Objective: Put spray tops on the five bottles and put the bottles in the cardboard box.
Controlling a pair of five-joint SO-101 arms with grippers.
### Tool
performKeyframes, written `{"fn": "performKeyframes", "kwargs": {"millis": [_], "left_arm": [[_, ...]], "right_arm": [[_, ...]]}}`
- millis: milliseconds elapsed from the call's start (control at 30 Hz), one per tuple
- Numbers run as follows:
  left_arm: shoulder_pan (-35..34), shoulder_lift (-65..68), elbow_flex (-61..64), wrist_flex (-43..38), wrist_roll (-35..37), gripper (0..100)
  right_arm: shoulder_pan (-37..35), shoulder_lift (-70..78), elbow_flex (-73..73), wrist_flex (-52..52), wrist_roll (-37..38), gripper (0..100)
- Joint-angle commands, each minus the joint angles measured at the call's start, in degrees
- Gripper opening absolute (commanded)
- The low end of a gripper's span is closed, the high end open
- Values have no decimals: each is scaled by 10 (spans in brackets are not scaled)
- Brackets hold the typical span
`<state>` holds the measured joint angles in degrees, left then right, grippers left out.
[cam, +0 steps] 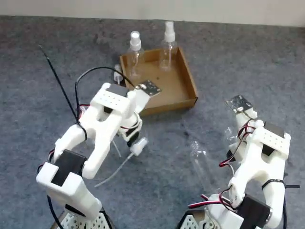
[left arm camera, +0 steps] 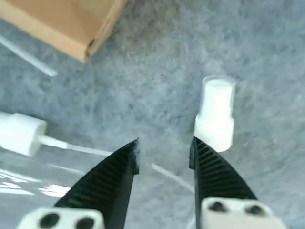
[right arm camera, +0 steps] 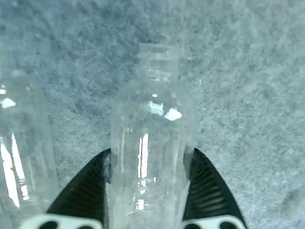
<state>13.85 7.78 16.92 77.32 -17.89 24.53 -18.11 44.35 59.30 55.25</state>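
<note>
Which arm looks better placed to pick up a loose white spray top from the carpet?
The left. The left end effector hangs open close beside a white spray top on the carpet, while the right end effector is closed around a capless bottle.

A robotics test bench, by the look of it, in a lab or a maker's workroom; which of the two I cannot tell. The left arm (cam: 95, 138) and the right arm (cam: 259, 157), both of white plastic, stand at the near edge of a table (cam: 238, 62) covered in grey felt-like matting. Their red and black wires (cam: 245, 130) are bare, and there is a circuit board (cam: 150, 88) at each wrist. The props are plain — a cardboard box (cam: 189, 78) and clear bottles (cam: 136, 57). A pale wall (cam: 214, 10) runs along the far edge.
</note>
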Motion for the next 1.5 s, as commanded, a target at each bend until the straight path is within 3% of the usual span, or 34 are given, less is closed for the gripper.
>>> {"fn": "performKeyframes", "kwargs": {"millis": [0,233,433,667,900,1033,1233,1467], "left_arm": [[-3,-16,-51,16,-34,161],[67,-58,-25,29,-25,161],[100,-51,36,-55,-2,161],[90,2,65,-132,-1,159],[95,-12,64,-140,-4,1],[95,-75,64,-109,-1,3],[93,-198,40,-27,45,3],[90,-356,36,34,85,3]], "right_arm": [[2,-11,-4,-4,3,2],[6,-11,-4,-7,5,2],[12,-2,15,-65,4,2],[24,31,37,-115,3,3],[26,33,35,-114,3,7],[26,33,36,-113,3,12],[38,33,34,-113,3,121],[38,32,35,-112,2,128]]}}
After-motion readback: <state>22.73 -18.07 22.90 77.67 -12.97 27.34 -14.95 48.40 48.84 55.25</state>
